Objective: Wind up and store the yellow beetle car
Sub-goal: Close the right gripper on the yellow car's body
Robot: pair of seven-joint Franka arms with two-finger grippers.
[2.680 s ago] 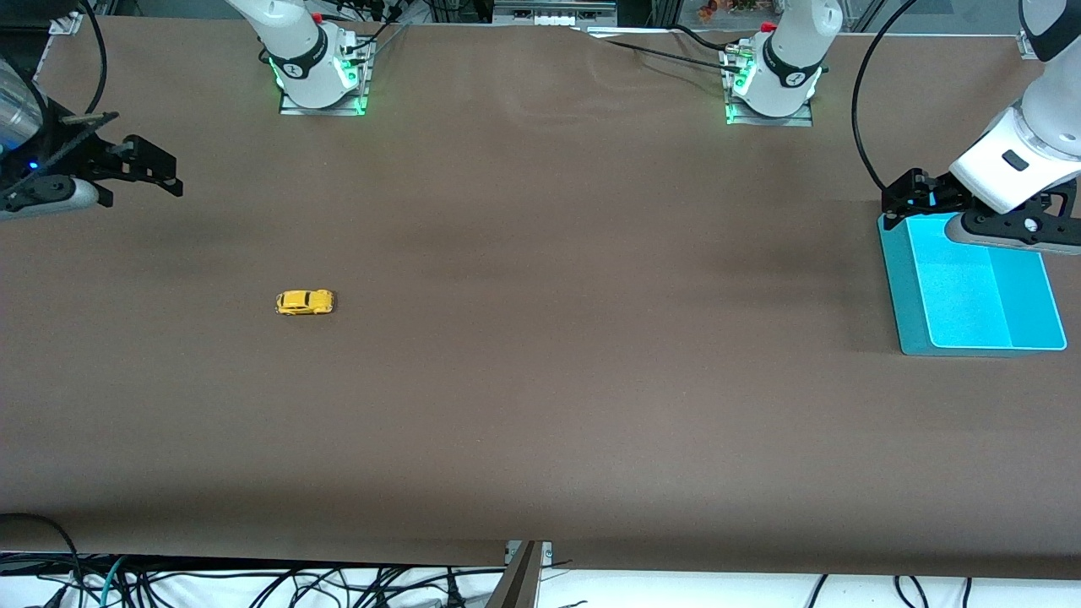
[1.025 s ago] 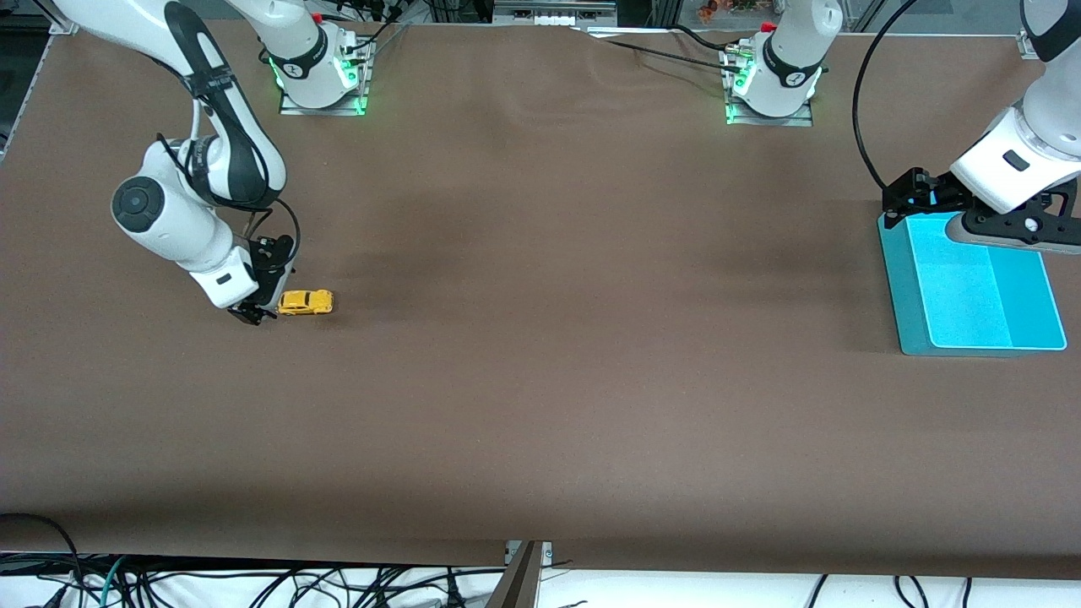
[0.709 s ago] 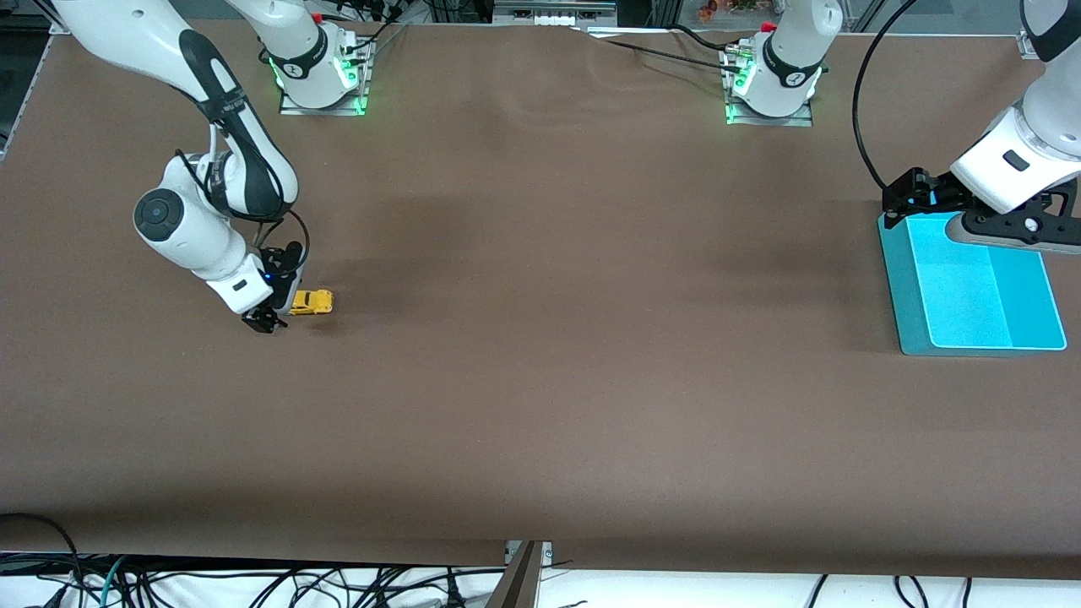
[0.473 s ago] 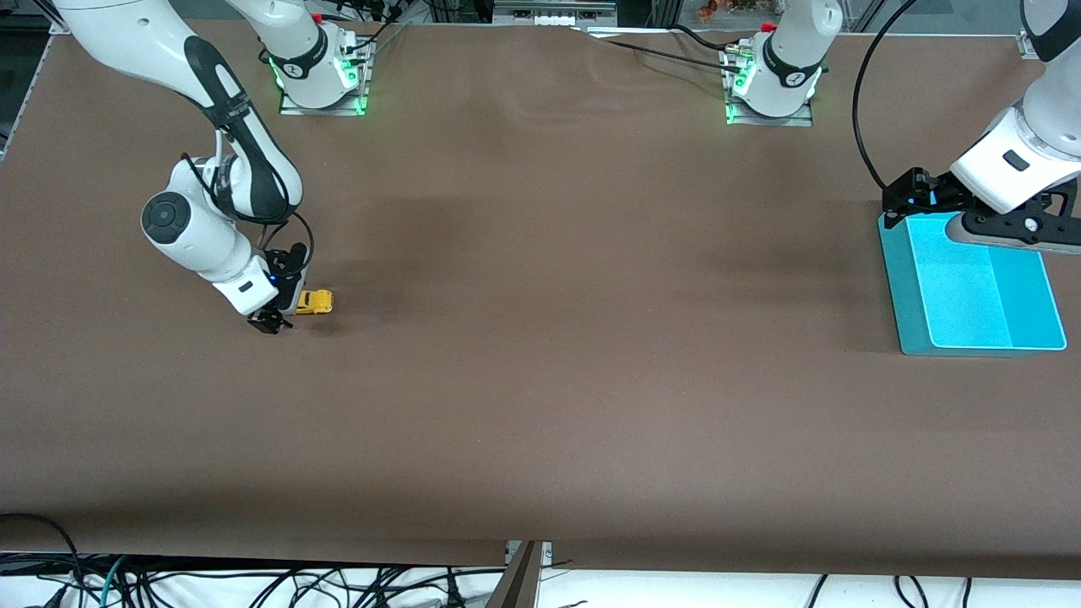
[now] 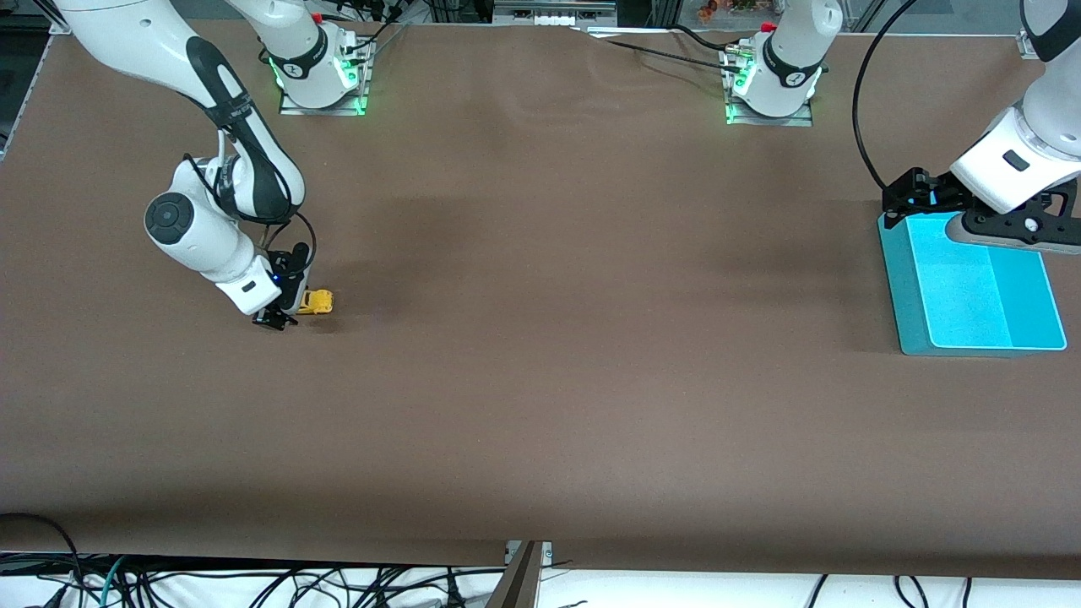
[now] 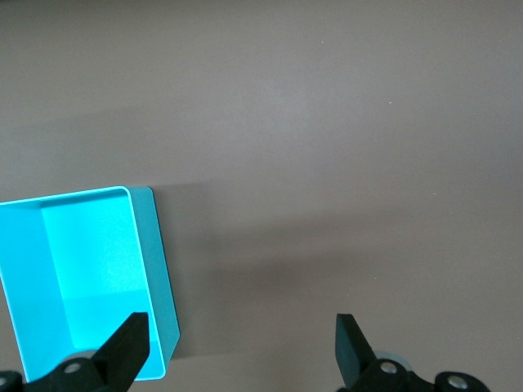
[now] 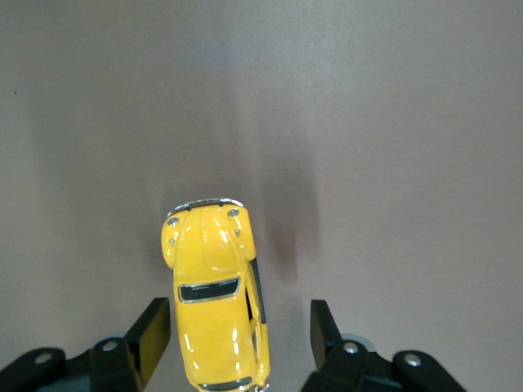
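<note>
The yellow beetle car (image 5: 316, 301) stands on the brown table toward the right arm's end. My right gripper (image 5: 285, 309) is low over its rear half, open. In the right wrist view the car (image 7: 214, 296) lies between the two fingers (image 7: 155, 335), close to one and apart from the other. My left gripper (image 5: 908, 201) is open and empty and waits over the corner of the cyan tray (image 5: 904, 287) at the left arm's end. In the left wrist view the tray (image 6: 159, 269) lies by one finger (image 6: 131, 347).
The cyan tray holds nothing. The two arm bases (image 5: 319, 76) stand along the table edge farthest from the front camera. Cables hang below the table's near edge (image 5: 507, 549).
My right arm came in from the table's end and came down at the car, then slid along it until its fingers straddled the rear half. The left arm has not moved.
</note>
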